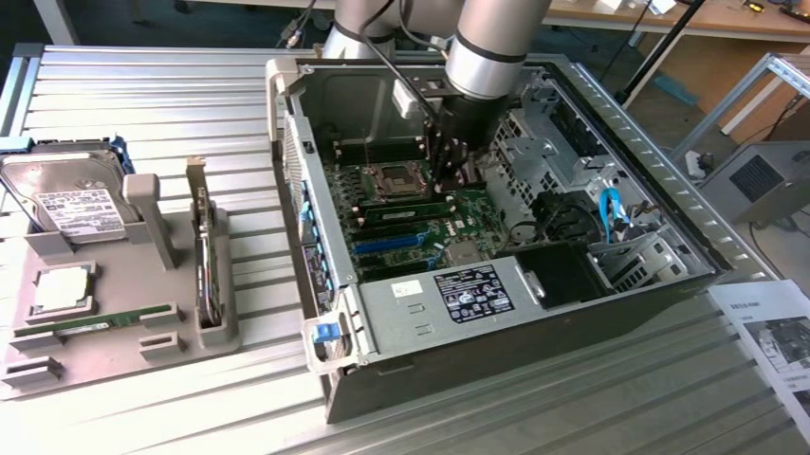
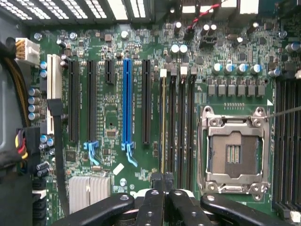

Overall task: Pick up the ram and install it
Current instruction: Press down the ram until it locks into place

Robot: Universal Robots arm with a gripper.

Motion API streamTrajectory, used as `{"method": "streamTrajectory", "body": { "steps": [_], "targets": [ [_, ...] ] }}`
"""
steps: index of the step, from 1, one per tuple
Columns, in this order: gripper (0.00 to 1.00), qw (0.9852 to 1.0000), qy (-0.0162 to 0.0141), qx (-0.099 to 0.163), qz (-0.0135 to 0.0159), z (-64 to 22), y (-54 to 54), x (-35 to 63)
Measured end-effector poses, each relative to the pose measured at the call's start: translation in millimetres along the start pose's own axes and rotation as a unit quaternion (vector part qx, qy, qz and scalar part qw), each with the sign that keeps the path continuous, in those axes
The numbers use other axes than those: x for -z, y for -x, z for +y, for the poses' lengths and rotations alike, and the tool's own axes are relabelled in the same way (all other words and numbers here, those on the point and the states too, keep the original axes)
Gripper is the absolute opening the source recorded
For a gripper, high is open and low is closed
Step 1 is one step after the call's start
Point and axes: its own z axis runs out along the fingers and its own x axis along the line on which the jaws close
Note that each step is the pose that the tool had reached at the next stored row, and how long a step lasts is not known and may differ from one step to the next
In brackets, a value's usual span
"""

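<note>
The ram (image 2: 163,122) shows edge-on as a thin green-yellow stick standing in the memory slot closest to the long black expansion slots, beside the CPU socket (image 2: 233,155). In the exterior view the same ram (image 1: 405,203) lies along the motherboard inside the open computer case (image 1: 633,142). My gripper (image 2: 164,181) is over one end of it, its black fingers (image 2: 155,188) drawn together on the stick's top edge. Seen from outside, the gripper (image 1: 453,180) reaches straight down into the case. A second green ram stick (image 1: 95,324) lies in the grey holder tray at the exterior view's left.
The grey tray (image 1: 139,346) also holds a silver hard drive (image 1: 70,204), an upright expansion card (image 1: 203,256) and a square chip (image 1: 61,289). The power supply (image 1: 443,294), drive cage and blue cables (image 1: 614,213) crowd the case. A printed sheet (image 1: 772,332) lies at the right.
</note>
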Motion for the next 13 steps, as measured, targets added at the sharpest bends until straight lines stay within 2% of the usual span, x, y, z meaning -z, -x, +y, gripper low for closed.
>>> {"method": "streamTrajectory", "body": {
  "steps": [13],
  "targets": [
    [0.11, 1.0000, -0.0063, 0.000, -0.0009, 22.8, -1.3, -0.4]
  ]
}}
